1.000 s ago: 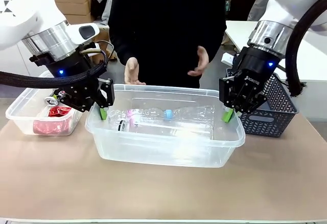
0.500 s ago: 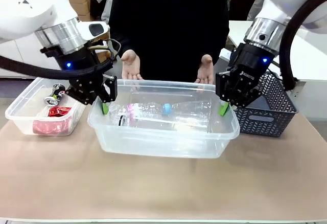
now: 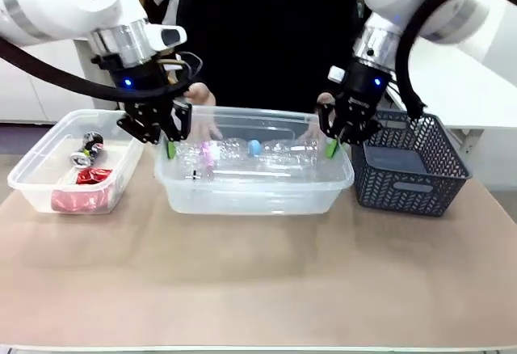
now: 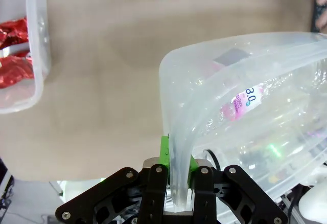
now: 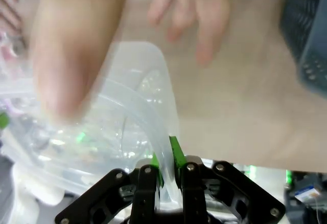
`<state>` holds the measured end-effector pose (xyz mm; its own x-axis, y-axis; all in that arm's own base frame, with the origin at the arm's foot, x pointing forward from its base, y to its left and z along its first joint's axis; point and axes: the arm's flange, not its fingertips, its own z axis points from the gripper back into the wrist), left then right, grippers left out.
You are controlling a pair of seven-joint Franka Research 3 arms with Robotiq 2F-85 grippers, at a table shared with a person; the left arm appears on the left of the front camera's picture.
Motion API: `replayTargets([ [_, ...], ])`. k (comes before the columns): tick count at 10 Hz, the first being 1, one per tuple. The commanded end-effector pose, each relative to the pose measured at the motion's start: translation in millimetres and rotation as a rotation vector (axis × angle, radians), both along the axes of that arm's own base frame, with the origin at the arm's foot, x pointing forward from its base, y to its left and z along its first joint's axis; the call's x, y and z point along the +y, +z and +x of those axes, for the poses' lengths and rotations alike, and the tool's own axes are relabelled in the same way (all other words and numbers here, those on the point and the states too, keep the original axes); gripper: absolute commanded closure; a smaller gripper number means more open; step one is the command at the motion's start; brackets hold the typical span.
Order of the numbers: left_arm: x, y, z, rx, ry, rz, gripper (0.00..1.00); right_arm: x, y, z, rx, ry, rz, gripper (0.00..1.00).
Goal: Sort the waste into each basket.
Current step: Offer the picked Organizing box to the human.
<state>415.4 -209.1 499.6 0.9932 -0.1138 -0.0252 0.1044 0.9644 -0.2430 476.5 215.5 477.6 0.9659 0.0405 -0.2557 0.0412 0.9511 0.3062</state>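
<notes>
- My left gripper (image 3: 170,145) is clamped on the left rim of the clear tub (image 3: 250,196); the green pads (image 4: 164,152) pinch the wall.
- My right gripper (image 3: 331,145) is pinched on the tub's right rim.
- Inside lie clear bottles (image 3: 283,153), one with a pink label (image 4: 240,101) reading "0.8" upside down and a blue cap (image 3: 254,147).
- The second tub (image 3: 32,178) at left holds crushed red cans (image 3: 81,192).
- The person's hands (image 3: 202,99) sit at the far rim.
</notes>
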Motion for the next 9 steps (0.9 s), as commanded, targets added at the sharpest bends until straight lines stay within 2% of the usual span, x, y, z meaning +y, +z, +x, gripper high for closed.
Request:
replayTargets([
  [1,-16.6,4.1,23.1,0.037,0.01,-0.053,0.93,34.3,14.3,19.4,0.057,-0.023,0.015,0.93],
  [4,0.3,-8.9,64.0,0.114,0.036,-0.143,0.93,30.5,6.4,23.8,0.074,-0.044,0.005,0.93],
  [6,2.3,-14.4,74.0,0.151,0.057,-0.198,0.93,24.8,-0.4,25.7,0.098,-0.049,0.018,0.93],
  [7,18.6,-23.4,62.8,0.108,0.056,-0.061,0.93,8.1,-0.8,24.2,0.072,-0.01,-0.018,0.93],
  [9,18.6,-23.4,62.8,0.108,0.056,-0.061,0.93,8.1,-0.8,24.2,0.072,-0.01,-0.018,0.93],
])
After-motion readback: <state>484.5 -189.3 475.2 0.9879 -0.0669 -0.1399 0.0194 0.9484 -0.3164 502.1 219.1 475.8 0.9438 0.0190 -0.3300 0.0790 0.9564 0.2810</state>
